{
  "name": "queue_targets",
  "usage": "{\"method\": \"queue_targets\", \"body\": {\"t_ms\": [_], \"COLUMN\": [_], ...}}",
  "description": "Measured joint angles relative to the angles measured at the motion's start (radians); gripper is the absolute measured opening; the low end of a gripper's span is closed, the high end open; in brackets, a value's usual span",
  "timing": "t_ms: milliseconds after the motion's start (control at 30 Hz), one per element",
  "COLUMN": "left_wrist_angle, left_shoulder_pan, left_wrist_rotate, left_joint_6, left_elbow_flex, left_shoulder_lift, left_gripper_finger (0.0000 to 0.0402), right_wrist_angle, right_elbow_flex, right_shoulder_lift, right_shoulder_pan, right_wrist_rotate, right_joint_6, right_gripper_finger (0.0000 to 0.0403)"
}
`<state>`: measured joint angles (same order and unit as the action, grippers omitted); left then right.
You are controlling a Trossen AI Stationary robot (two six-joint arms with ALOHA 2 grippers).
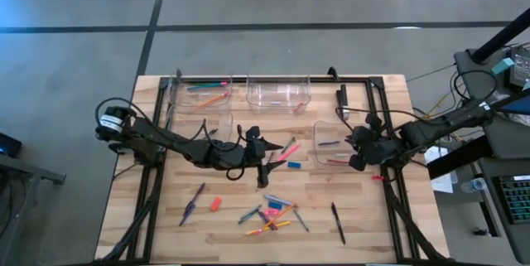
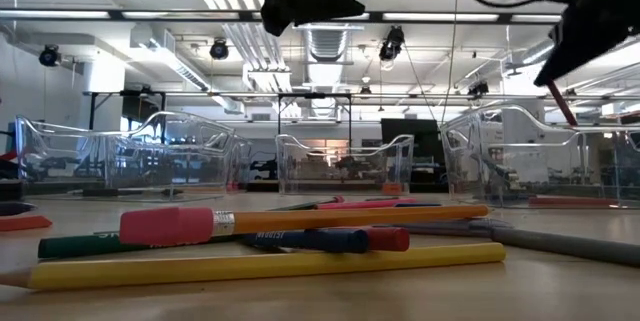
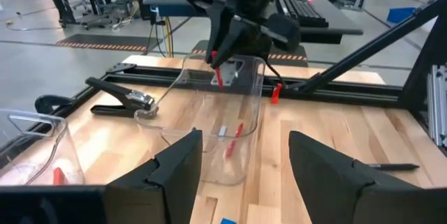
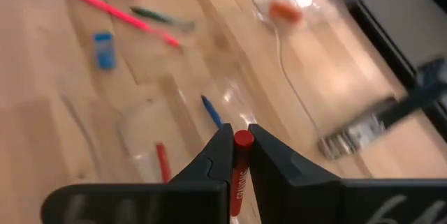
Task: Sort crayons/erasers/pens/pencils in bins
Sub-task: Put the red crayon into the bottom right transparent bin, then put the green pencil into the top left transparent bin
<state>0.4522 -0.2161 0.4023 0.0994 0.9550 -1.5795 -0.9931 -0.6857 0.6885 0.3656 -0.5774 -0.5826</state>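
My right gripper [image 1: 358, 153] hovers over the right clear bin [image 1: 331, 143], shut on a red crayon [image 4: 242, 155]. That bin holds a blue crayon [image 4: 209, 111] and a red crayon [image 4: 162, 161]. My left gripper [image 1: 263, 157] stands open above the table's middle with nothing between its fingers [image 3: 178, 175]. Loose pencils, crayons and a blue eraser lie in a pile [image 1: 273, 213] near the front edge. A red eraser [image 1: 215, 204] and a dark pen [image 1: 338, 222] lie apart from the pile. The far left bin [image 1: 199, 92] holds pencils. My right gripper pinches the red crayon between its two fingers. The crayon lies across the fingers, with its free end [image 4: 242, 139] sticking out past the fingertips. The fingers slant down from the table's right side. The crayon [image 3: 218, 77] hangs slanted below them, clear of the bin.
A clear bin [image 1: 278, 92] holding an orange eraser stands at the far middle and another bin [image 1: 199, 122] at the left. A dark stick [image 1: 192, 204] lies near the front left. Pink sticks [image 1: 290, 155] lie beside my left gripper. Black frame rails [image 1: 389, 200] run along the table's sides.
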Motion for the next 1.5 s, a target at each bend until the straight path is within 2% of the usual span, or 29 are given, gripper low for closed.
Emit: {"method": "queue_targets", "body": {"t_ms": [233,333,667,833,900,1133,1300,1500], "left_wrist_angle": [-0.001,-0.002,-0.023,-0.038,-0.086,-0.29,-0.408,-0.544], "left_shoulder_pan": [0.0,0.0,0.0,0.0,0.001,0.012,0.035,0.086], "left_wrist_rotate": [0.0,0.0,0.0,0.0,0.007,0.137,0.157,0.15], "left_joint_6": [0.002,0.002,0.003,0.053,0.078,0.236,0.358,0.434], "left_elbow_flex": [0.0,0.0,0.0,0.0,0.001,0.002,0.012,0.099], "left_shoulder_lift": [-0.006,-0.006,-0.006,-0.006,-0.006,-0.006,-0.055,-0.162], "left_gripper_finger": [0.0198,0.0199,0.0199,0.0199,0.0199,0.0199,0.0199,0.0199], "right_wrist_angle": [-0.004,0.014,0.045,0.118,0.175,0.508,0.692,0.713], "right_elbow_flex": [0.018,0.017,0.021,0.021,0.022,0.087,0.157,0.167], "right_shoulder_lift": [0.007,0.007,0.048,0.064,0.064,0.065,0.045,0.021], "right_shoulder_pan": [0.0,0.0,0.0,0.0,0.002,0.023,0.045,0.045], "right_wrist_rotate": [0.0,0.0,0.0,0.0,0.0,0.01,0.013,0.057], "right_joint_6": [-0.039,-0.048,-0.048,-0.045,-0.027,0.159,0.245,0.26], "right_gripper_finger": [0.0025,0.0041,0.0165,0.0205,0.0212,0.0214,0.0214,0.0215]}}
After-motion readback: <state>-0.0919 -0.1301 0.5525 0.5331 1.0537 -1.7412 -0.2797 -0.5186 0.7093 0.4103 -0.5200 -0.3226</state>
